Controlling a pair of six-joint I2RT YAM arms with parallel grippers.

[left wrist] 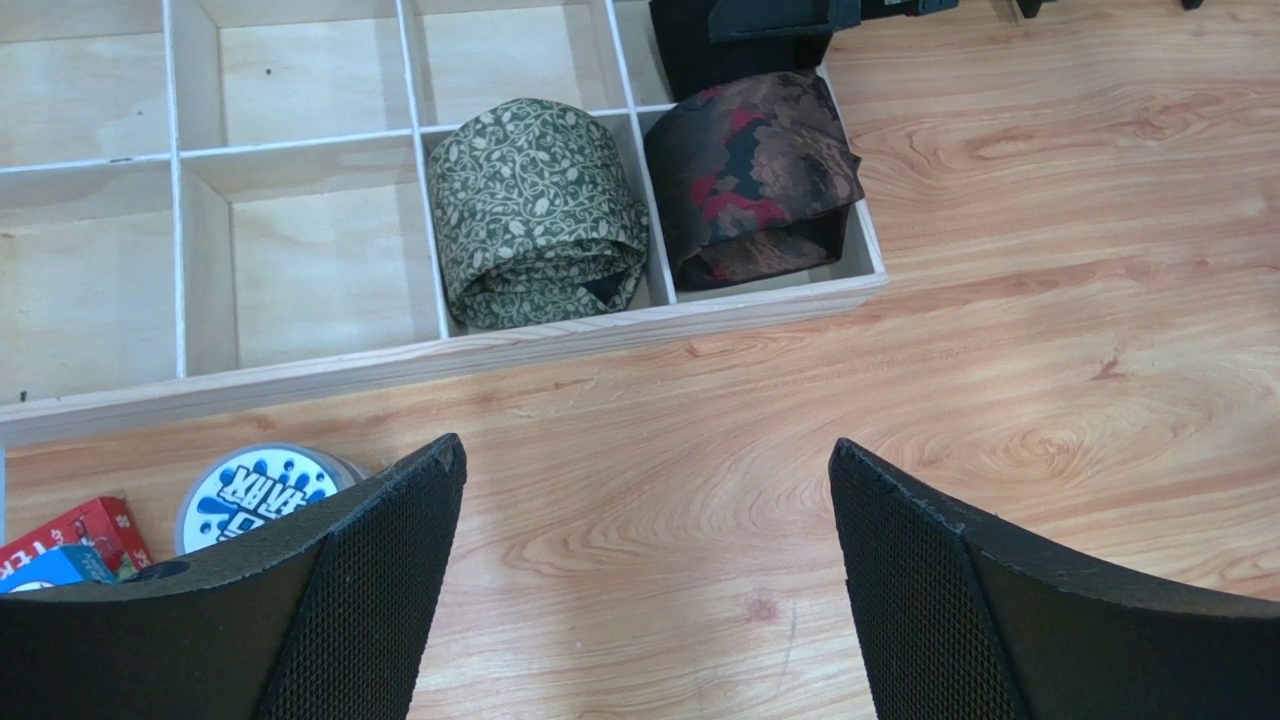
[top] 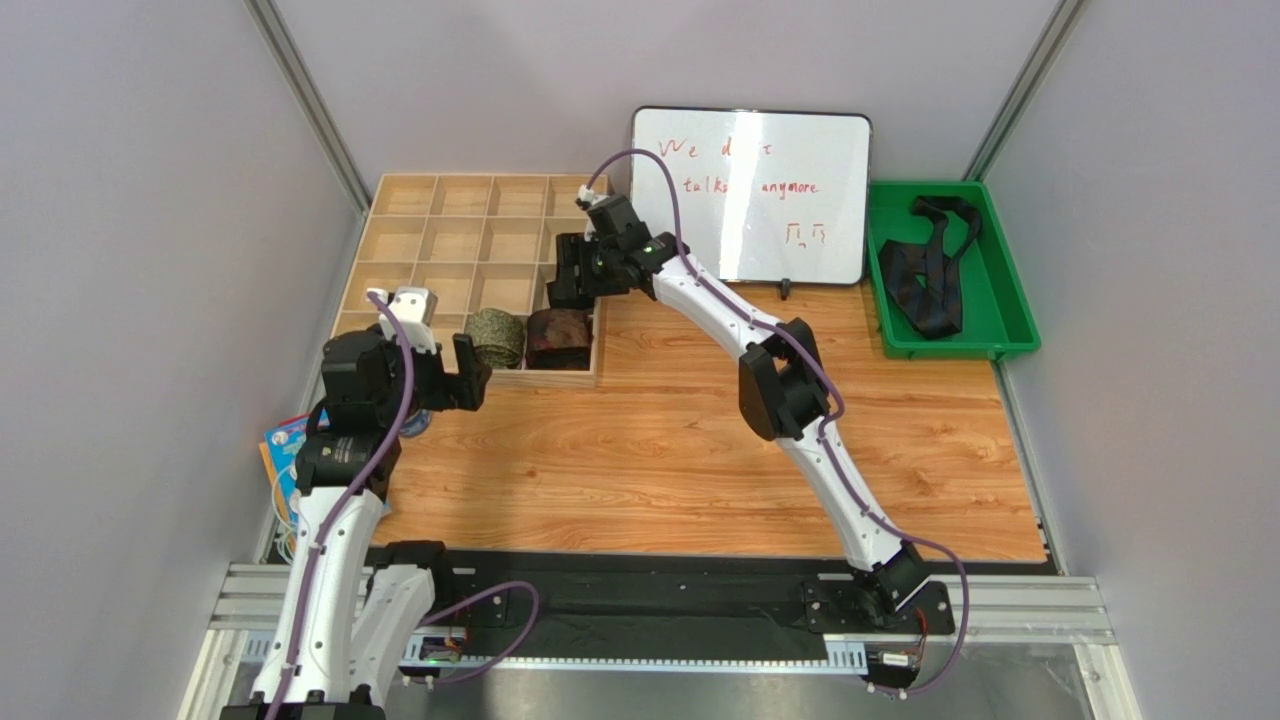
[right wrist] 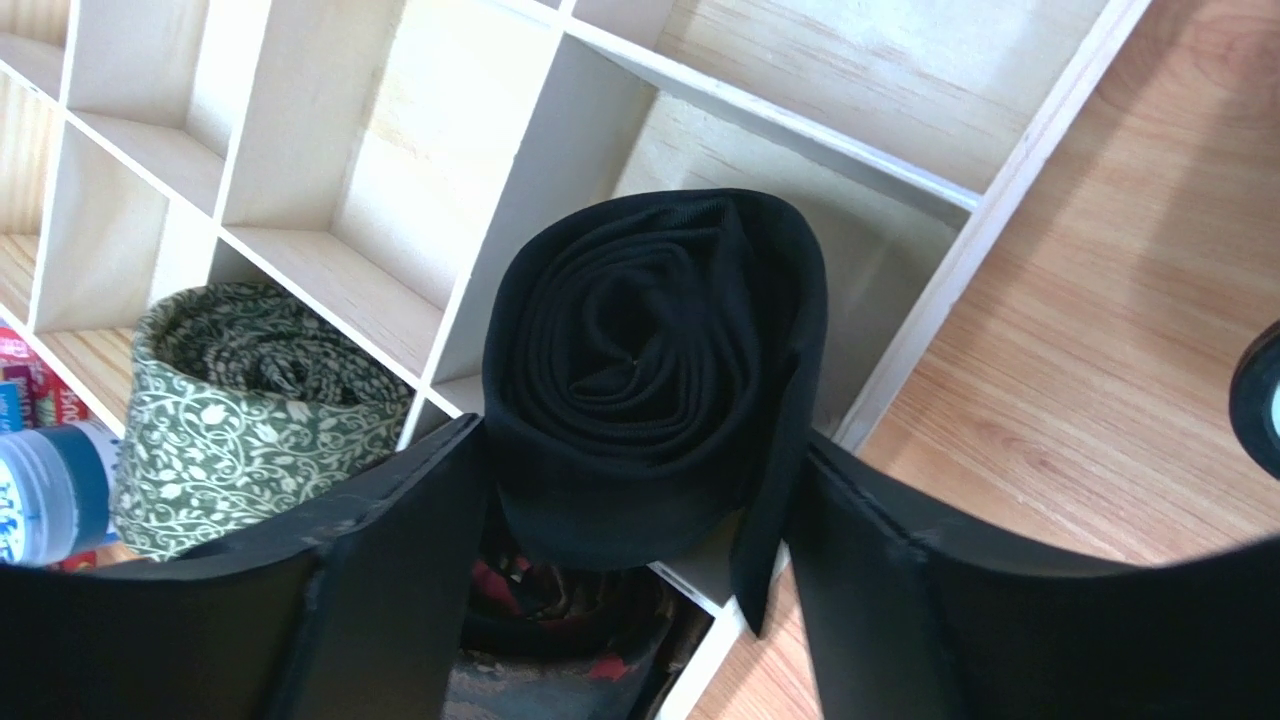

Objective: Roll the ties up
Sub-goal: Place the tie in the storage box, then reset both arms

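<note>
My right gripper [top: 579, 279] is opening around a rolled black tie [right wrist: 661, 375] over a cell at the near right corner of the wooden organizer [right wrist: 962, 255]; the coil's loose tail hangs by the right finger. An olive-green patterned coil [left wrist: 534, 210] and a dark reddish-brown coil [left wrist: 751, 173] sit in neighbouring front-row cells, also seen from above as the olive coil [top: 493, 336] and the brown coil [top: 559, 336]. My left gripper [left wrist: 646, 585] is open and empty above the table in front of the organizer [left wrist: 451, 360]. More black ties [top: 924, 278] lie unrolled in the green bin.
The green bin [top: 1025, 323] stands at the back right, a whiteboard [top: 751, 195] leans at the back. A round blue-and-white tin [left wrist: 256, 495] and a red box [left wrist: 75, 540] lie left of my left gripper. Grey walls close both sides.
</note>
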